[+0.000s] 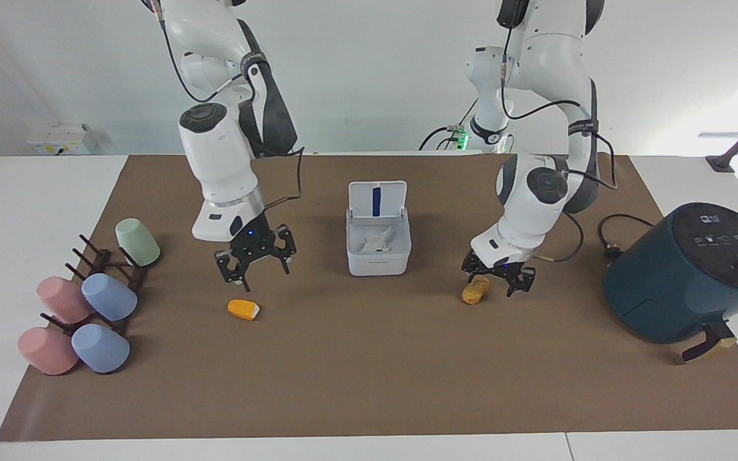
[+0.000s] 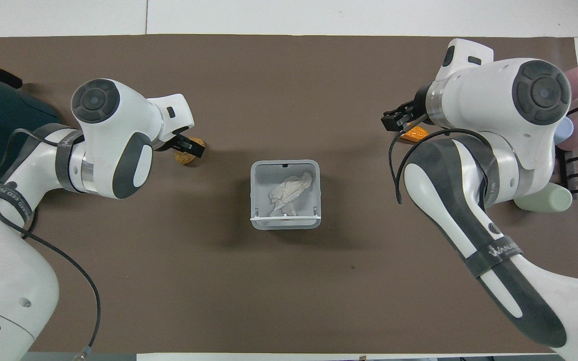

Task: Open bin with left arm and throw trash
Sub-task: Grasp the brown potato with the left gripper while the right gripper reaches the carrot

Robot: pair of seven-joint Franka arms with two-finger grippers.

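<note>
The white bin [image 1: 378, 261] stands mid-table with its lid [image 1: 377, 200] up, blue stripe showing. The crumpled white tissue [image 1: 378, 241] lies inside it, also seen in the overhead view [image 2: 289, 193]. The orange lump [image 1: 243, 310] lies toward the right arm's end. My right gripper [image 1: 255, 266] hangs open and empty well above it. The yellow-brown lump [image 1: 475, 289] lies toward the left arm's end. My left gripper [image 1: 496, 274] is open and low, right over that lump; I cannot tell whether it touches. From overhead the left gripper [image 2: 188, 145] partly covers the lump [image 2: 183, 157].
A dark teal air fryer [image 1: 683, 275] with its power cord [image 1: 611, 238] stands at the left arm's end. A dark rack [image 1: 109, 275] with several pastel cups [image 1: 109, 298] lies at the right arm's end.
</note>
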